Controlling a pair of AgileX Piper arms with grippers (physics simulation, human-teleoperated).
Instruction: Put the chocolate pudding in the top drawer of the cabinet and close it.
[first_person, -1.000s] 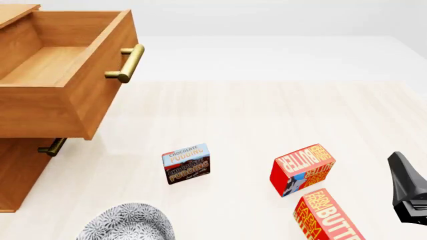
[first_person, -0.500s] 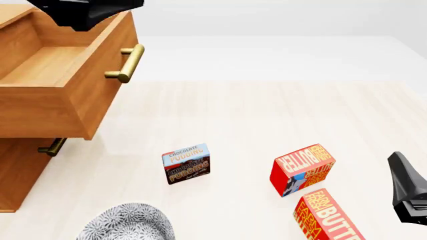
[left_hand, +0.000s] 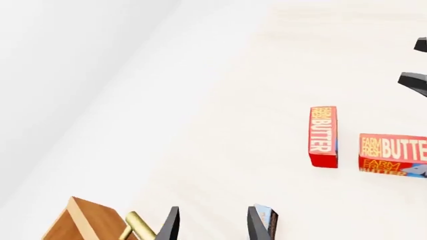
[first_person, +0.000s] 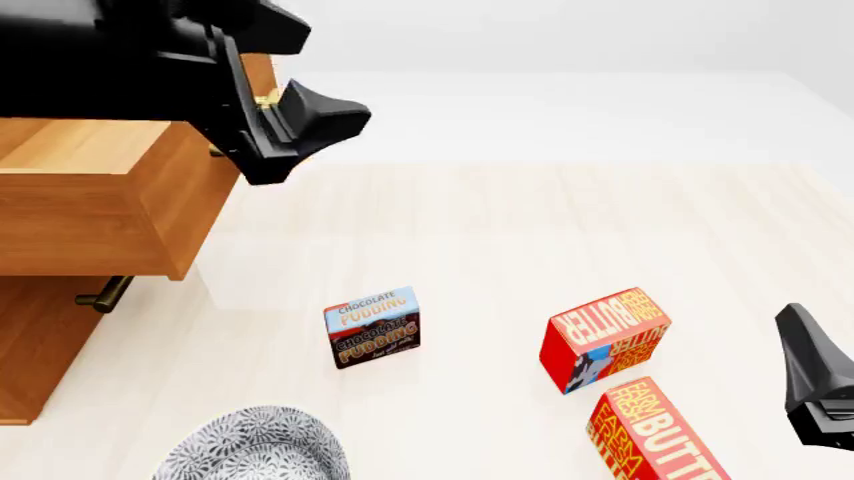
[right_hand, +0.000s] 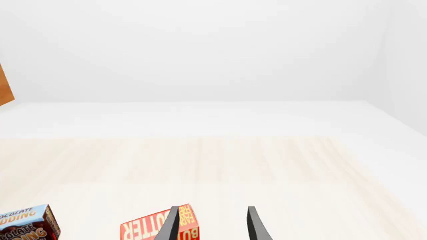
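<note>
The chocolate pudding (first_person: 374, 328) stands on the table in front of the cabinet (first_person: 34, 340); it also shows in the right wrist view (right_hand: 27, 225) and peeks from behind a finger in the left wrist view (left_hand: 268, 216). The top drawer (first_person: 94, 215) is pulled out, its inside largely hidden by my left arm. My left gripper (first_person: 320, 75) hovers open and empty by the drawer's brass handle (left_hand: 137, 225), well above the pudding. My right gripper (right_hand: 212, 225) is open and empty at the right edge (first_person: 814, 385), beyond the butter boxes.
Two red-and-yellow butter boxes (first_person: 603, 338) (first_person: 654, 435) lie right of the pudding. A patterned grey bowl (first_person: 254, 445) sits at the near edge. A lower drawer's handle (first_person: 100, 295) shows under the open drawer.
My left arm has swung in from the upper left, across the open drawer, to in front of its handle. The pudding, butter boxes and right arm have not moved.
</note>
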